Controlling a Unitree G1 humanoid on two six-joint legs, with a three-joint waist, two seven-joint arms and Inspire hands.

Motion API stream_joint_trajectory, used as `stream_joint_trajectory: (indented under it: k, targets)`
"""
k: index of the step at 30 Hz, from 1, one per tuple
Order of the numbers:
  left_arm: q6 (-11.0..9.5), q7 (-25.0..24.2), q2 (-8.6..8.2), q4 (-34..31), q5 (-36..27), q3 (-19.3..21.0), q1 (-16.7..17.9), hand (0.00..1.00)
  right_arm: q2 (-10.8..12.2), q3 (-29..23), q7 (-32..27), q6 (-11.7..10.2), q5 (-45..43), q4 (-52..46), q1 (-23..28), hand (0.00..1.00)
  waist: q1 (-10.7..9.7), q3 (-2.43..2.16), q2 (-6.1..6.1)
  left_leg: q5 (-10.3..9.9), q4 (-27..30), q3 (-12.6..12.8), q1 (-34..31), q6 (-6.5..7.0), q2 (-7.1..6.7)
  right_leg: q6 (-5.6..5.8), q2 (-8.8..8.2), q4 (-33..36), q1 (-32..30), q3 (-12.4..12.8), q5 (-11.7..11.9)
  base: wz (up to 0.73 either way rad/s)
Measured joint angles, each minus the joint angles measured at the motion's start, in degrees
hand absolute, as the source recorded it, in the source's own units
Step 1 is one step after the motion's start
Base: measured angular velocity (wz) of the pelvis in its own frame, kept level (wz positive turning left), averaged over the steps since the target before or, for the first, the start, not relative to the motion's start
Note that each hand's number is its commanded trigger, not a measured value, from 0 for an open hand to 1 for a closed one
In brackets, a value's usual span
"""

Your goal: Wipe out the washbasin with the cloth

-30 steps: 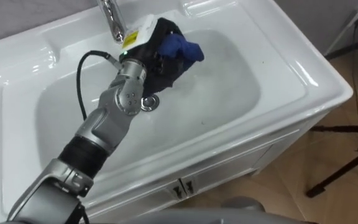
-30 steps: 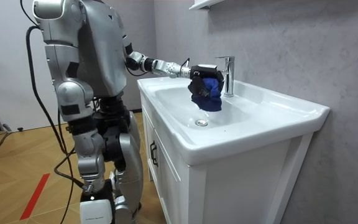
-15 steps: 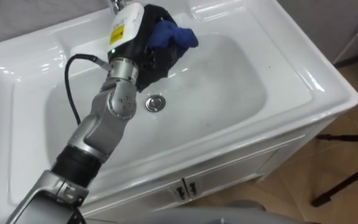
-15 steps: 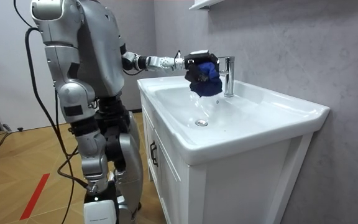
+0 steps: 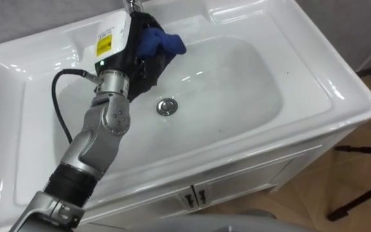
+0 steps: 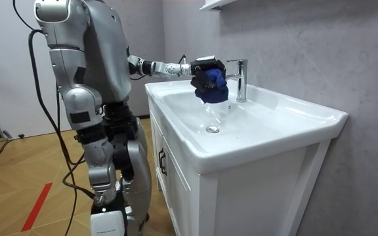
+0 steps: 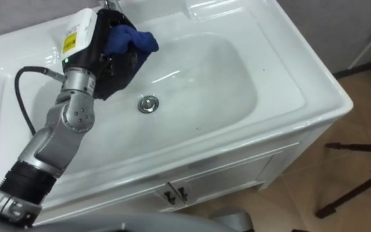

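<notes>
At the back of the basin (image 5: 340, 96), just beside the tap (image 6: 241, 77), the dark fingers (image 5: 150, 63) of the left hand (image 5: 131, 57) are curled tight round a bunched blue cloth (image 5: 161, 44). The cloth bulges out past them towards the middle of the bowl. In the room view we see it held in the air about level with the spout. As far as we can tell, it touches neither the bowl nor the rim.

From the hand, the arm runs back towards the lower left, crossing above the left side of the bowl. The drain (image 5: 167, 106) lies uncovered, near the hand and nearer the front. The bowl around it is white and glossy, with faint streaks of light. Below the front edge is a white cabinet (image 5: 250, 183) with 2 small handles (image 5: 195, 195). The robot stands upright on the wooden floor (image 6: 18, 177) at the cabinet's end on the room view's left, its left arm stretched out level over the basin.

We judge the task to be partly done at most. The cloth is firmly in hand and brought to the basin, but right now it is lifted clear, so nothing is being wiped. The porcelain looks evenly clean, so we cannot tell which parts have had a pass. What seems left is the floor of the bowl around the drain, the front and right slopes, where 1 tiny dark speck (image 5: 286, 73) shows, and the flat rim.
</notes>
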Motion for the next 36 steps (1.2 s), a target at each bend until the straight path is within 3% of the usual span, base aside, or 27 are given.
stream_joint_trajectory:
  k: [2,9,12,15,20,23,26,31,36]
  targets:
    - [-1.46,0.02,-0.02,-0.14,2.3,0.02,0.56,1.0,0.04,0.0,-0.18,0.0,0.14,0.02,0.03,0.0,0.92,-0.03,-0.02,0.0,0.0,-0.17,-0.01,0.0,0.0,0.0,0.03,0.01,0.0,0.16,0.0,-0.02]
    - [-3.36,0.02,-0.01,-2.71,6.59,1.05,3.27,1.0,0.08,-0.33,-0.3,-0.44,-0.01,0.68,0.07,0.0,2.62,-0.41,-0.28,0.0,-0.02,-0.22,0.04,0.0,0.02,-0.04,0.05,-0.11,-0.01,0.13,-0.02,-0.01]
    - [-4.07,0.43,0.05,-3.47,6.58,2.23,5.1,1.0,0.07,-1.3,0.34,-0.38,0.04,1.39,0.38,0.0,2.8,-0.83,-0.48,0.0,-0.03,-0.26,0.16,0.0,0.05,-0.12,0.06,-0.85,0.58,-0.28,0.05,0.05]
    - [-2.49,1.16,0.37,-3.23,7.77,5.9,7.08,1.0,-0.05,-3.13,0.74,-0.43,-0.09,1.24,1.69,0.0,4.04,-0.92,-0.45,0.0,-0.03,-0.33,0.56,0.0,0.07,-0.13,0.09,-1.04,1.15,-0.3,0.05,0.02]
    - [1.31,2.42,1.17,-1.05,9.66,17.14,11.33,1.0,0.01,-4.66,1.47,-0.56,0.01,1.09,2.45,0.0,5.54,-1.07,-0.22,-0.01,-0.03,-1.23,0.25,-0.01,-0.06,-0.1,0.01,-1.08,1.17,-0.81,0.03,0.08]
    - [2.33,2.47,1.2,-1.81,10.02,20.16,12.09,1.0,-0.16,-4.63,1.61,-0.82,0.9,1.05,2.37,0.0,6.92,-0.96,-0.36,-0.01,0.03,-2.04,-0.3,-0.01,-0.15,0.08,-0.11,-1.87,1.46,-1.8,0.2,0.21]
    - [3.09,2.46,1.19,-4.49,10.03,20.32,12.22,1.0,-0.22,-4.5,2.44,-1.71,1.11,1.14,2.31,0.0,8.03,-0.79,-0.1,-0.01,0.12,-2.68,-0.57,0.0,-0.26,0.11,-0.19,-1.99,1.71,-2.27,0.26,0.12]
    - [2.49,3.64,1.18,-9.42,10.03,20.29,12.23,1.0,-0.42,-4.44,2.74,-2.54,1.11,1.22,2.04,0.0,8.35,-0.32,1.03,-0.01,0.08,-2.96,-0.72,0.0,-0.28,0.11,-0.22,-2.05,1.85,-2.66,0.23,0.03]
    - [2.26,3.79,1.18,-9.66,10.58,20.24,12.37,1.0,-1.0,-3.93,2.86,-2.63,1.17,1.23,2.47,0.0,8.34,-0.47,1.57,0.0,-0.02,-3.07,-0.48,-0.01,-0.32,0.05,-0.22,-2.59,2.63,-2.97,0.18,0.01]
